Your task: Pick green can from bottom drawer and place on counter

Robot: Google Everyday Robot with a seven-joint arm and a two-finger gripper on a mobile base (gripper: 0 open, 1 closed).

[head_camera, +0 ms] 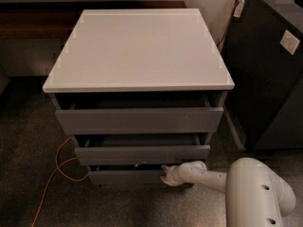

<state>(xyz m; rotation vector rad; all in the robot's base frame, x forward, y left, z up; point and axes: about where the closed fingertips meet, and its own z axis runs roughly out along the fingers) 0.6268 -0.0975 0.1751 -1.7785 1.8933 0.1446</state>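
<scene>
Gripper point(164, 175) at bottom drawer point(123, 177) front, grip unclear, orange cable point(57, 161), black cabinet point(265, 79) nearby

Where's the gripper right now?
Low in the camera view, right of centre: the gripper is at the front of the bottom drawer, near its right end.

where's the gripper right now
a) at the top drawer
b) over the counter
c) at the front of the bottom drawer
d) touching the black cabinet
c: the gripper is down low against the front of the bottom drawer, near its right end and well below the counter.
</scene>
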